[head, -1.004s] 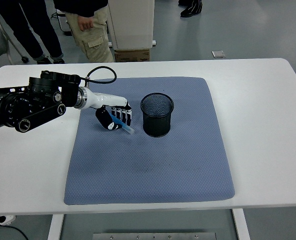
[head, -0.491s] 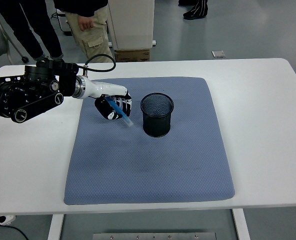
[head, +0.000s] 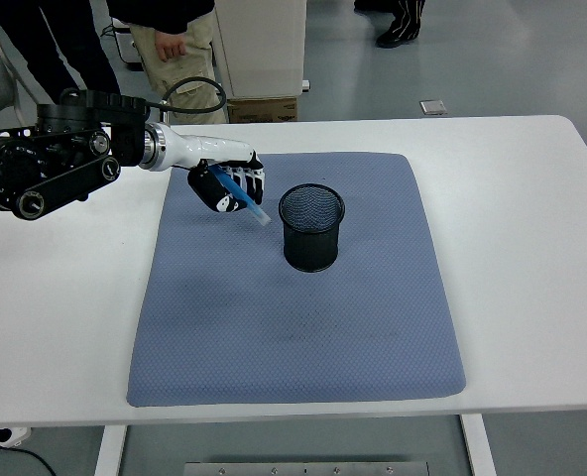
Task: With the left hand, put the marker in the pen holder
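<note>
We find the left hand [head: 230, 185] raised above the blue mat [head: 293, 317], its fingers curled around the blue marker [head: 244, 201], which slants down and to the right with its lower tip pointing toward the black mesh pen holder [head: 311, 228]. The marker is in the air, clear of the mat, near the holder's left side but not over its opening. The right hand is not in view. We judge the main risk to be the tip meeting the holder's rim or outer wall: the holder looks light and stands loose on the mat, so a sideways push could tip or slide it. We also note the marker's tilt; released at this angle, it could catch on the rim and fall outside onto the mat. How firmly the fingers grip the barrel we cannot tell, and a slack hold could let it slip early. People stand behind the white table [head: 531, 198], well apart from the work.
</note>
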Action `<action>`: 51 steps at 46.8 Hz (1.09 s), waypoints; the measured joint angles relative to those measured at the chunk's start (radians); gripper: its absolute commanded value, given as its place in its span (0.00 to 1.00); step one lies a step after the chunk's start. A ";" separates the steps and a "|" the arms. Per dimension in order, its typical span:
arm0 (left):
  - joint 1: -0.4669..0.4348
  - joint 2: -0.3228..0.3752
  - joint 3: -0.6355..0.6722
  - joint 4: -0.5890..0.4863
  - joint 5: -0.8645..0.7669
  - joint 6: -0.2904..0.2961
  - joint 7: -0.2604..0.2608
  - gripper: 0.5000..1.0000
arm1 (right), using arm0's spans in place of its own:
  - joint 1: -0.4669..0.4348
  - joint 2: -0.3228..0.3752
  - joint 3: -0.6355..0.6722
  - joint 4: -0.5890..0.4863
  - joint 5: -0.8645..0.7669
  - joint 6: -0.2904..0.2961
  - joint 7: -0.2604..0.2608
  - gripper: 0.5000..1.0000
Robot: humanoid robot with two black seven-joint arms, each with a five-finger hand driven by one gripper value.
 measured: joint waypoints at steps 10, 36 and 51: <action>-0.023 0.004 0.000 0.000 -0.034 -0.010 0.000 0.00 | 0.000 0.000 0.000 0.000 0.000 0.000 0.000 1.00; -0.041 -0.017 -0.029 -0.002 -0.226 -0.018 0.008 0.00 | 0.000 0.000 0.000 0.000 0.000 0.000 0.000 1.00; -0.034 -0.071 -0.031 -0.006 -0.415 -0.006 0.014 0.00 | 0.000 0.000 0.000 0.000 0.000 0.000 0.000 1.00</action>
